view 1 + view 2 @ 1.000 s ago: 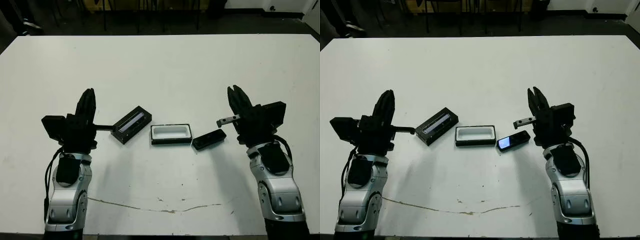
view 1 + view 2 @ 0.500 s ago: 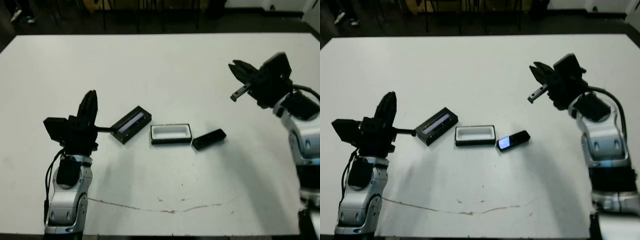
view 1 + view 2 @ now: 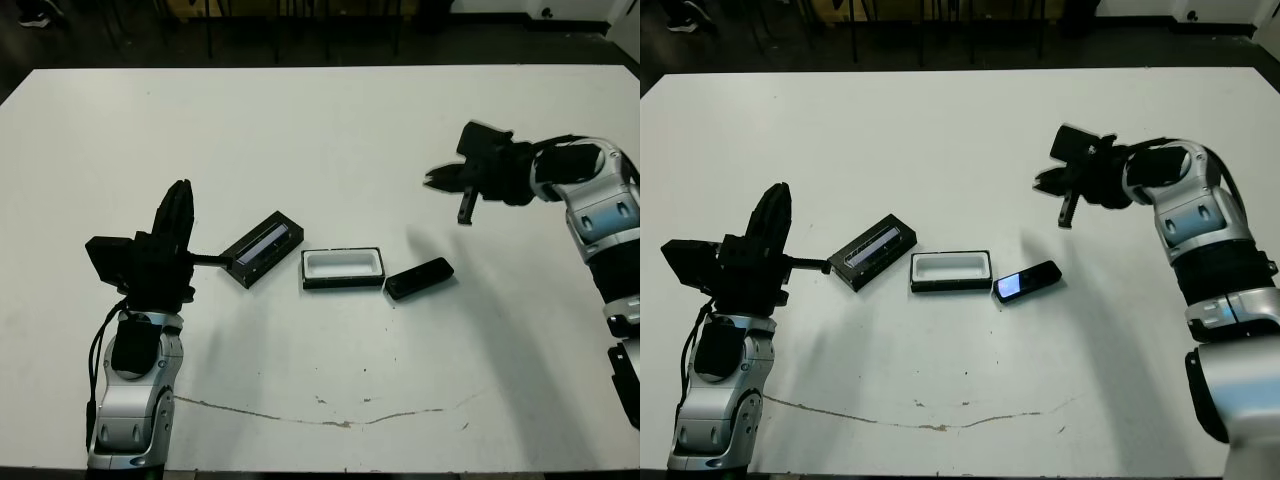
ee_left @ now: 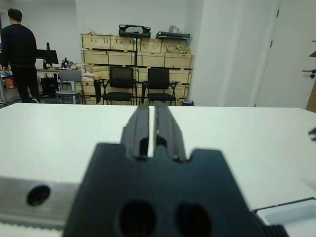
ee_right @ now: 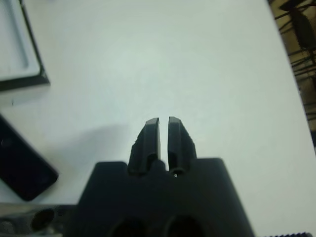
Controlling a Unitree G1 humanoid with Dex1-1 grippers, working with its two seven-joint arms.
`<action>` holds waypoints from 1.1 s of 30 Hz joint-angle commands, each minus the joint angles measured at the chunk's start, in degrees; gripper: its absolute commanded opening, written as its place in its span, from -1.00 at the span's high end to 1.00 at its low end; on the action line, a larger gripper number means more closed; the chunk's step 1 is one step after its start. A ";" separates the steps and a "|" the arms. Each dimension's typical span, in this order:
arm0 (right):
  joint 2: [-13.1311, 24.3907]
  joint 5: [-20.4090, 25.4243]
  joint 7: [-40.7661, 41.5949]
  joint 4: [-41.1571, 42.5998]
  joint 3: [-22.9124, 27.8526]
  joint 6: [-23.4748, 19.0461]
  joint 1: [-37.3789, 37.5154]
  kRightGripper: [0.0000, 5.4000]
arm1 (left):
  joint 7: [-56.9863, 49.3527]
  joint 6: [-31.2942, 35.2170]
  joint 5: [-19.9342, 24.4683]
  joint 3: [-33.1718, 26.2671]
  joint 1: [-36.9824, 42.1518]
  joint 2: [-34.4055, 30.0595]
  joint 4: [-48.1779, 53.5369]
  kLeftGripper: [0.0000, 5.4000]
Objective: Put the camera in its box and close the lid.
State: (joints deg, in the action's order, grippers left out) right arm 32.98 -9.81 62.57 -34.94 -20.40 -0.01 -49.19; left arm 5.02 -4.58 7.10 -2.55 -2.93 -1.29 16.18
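Note:
The camera (image 3: 419, 278), a small black bar, lies flat on the table just right of the box (image 3: 343, 268), a shallow black tray with a white lining. Left of the box lies the lid (image 3: 263, 248), black with a shiny panel, set at a slant. My right gripper (image 3: 431, 177) hangs above the table, behind and to the right of the camera, pointing left, shut on nothing. The right wrist view shows its fingers (image 5: 150, 136) together, with the camera (image 5: 19, 163) and a box corner (image 5: 22, 54) off to one side. My left gripper (image 3: 180, 190) is held level left of the lid, shut and empty.
The white table (image 3: 320, 130) runs wide behind the objects. A thin brown crack (image 3: 320, 418) crosses it near the front edge. Beyond the table in the left wrist view are chairs (image 4: 121, 84), stacked crates and a standing person (image 4: 19, 49).
My right arm has come down and swung inward, so its gripper now points left over the table. The left arm, camera, box and lid have not moved.

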 commanded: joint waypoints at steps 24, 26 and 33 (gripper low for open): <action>0.91 -1.87 7.64 6.13 -2.06 -3.40 6.96 1.00 | -0.37 0.52 -0.36 0.36 -2.34 0.37 -0.07 0.99; 1.12 -1.57 7.94 6.81 -1.83 -2.95 7.71 1.00 | -0.30 0.48 -0.32 0.38 -2.35 0.38 -0.10 0.99; 1.89 0.51 9.35 9.18 -0.78 -3.40 10.53 1.00 | -0.36 0.00 -0.89 0.64 -2.37 0.41 -0.21 0.99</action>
State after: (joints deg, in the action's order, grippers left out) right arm 33.76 -9.26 71.62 -26.58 -21.25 -2.61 -40.15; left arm 4.92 -4.72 6.81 -2.01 -4.60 -0.69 16.56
